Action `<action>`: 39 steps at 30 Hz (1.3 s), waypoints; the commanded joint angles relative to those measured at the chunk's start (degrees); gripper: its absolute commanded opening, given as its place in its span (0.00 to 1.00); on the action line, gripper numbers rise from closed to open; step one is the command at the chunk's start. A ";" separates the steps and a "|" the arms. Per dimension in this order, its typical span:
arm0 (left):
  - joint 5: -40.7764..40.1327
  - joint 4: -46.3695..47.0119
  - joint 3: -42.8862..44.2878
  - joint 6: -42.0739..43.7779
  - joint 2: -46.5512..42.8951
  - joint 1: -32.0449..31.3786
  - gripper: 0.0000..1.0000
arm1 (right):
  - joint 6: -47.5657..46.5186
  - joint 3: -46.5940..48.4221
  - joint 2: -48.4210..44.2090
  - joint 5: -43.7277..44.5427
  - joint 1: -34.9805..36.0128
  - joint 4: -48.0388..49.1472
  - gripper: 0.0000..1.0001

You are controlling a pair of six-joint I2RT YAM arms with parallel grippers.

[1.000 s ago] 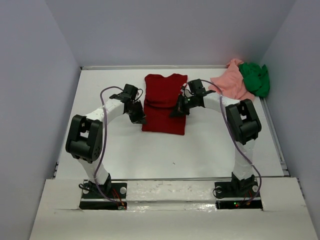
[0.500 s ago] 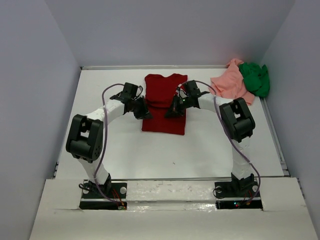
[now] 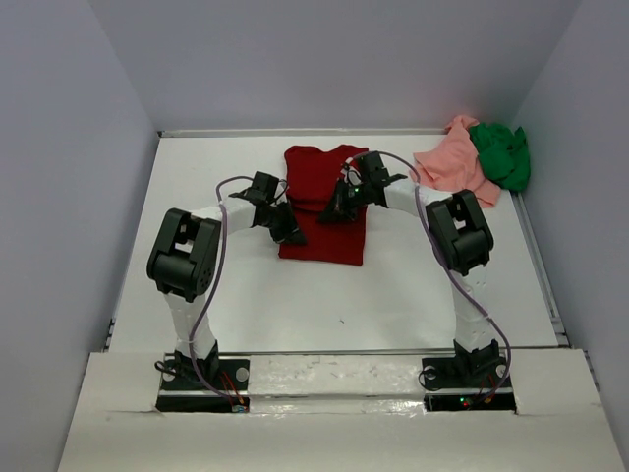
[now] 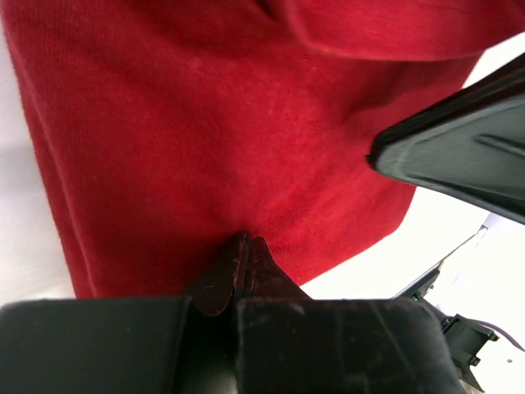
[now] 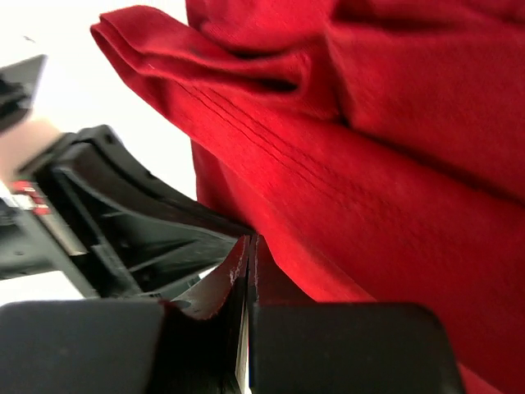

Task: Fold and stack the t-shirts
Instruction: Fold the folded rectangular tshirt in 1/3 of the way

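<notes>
The dark red t-shirt (image 3: 320, 187) lies folded into a tall rectangle at the table's middle. Both grippers rest on its lower half, facing each other. My left gripper (image 3: 292, 234) is shut, its tips (image 4: 244, 243) pressed against the red cloth (image 4: 205, 148) with nothing showing between the jaws. My right gripper (image 3: 334, 210) is shut too, its tips (image 5: 248, 242) touching the red shirt (image 5: 394, 189) near a folded hem. The salmon pink t-shirt (image 3: 452, 165) and the bright green t-shirt (image 3: 501, 152) lie crumpled together at the back right corner.
White walls close in the table (image 3: 216, 295) on the left, back and right. The right gripper's black body (image 4: 459, 156) looms at the right of the left wrist view. The left gripper's body (image 5: 123, 222) fills the left of the right wrist view.
Both shut grippers have slid inward from the red shirt's side edges onto the cloth, towards each other. The left elbow has swung right. The pink and green shirts have not moved.
</notes>
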 commanded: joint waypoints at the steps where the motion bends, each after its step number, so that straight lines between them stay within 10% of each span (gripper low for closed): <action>1: 2.49 0.33 0.18 0.46 1.54 -0.21 0.00 | 0.65 3.91 1.03 -0.04 0.63 2.29 0.00; 18: 0.56 -3.19 0.27 2.48 3.31 -0.21 0.00 | -1.28 8.57 6.65 2.77 2.21 1.06 0.00; 39: -0.32 -4.42 -1.05 3.28 0.41 -0.12 0.00 | -6.12 36.27 12.29 8.14 -4.03 -7.38 0.00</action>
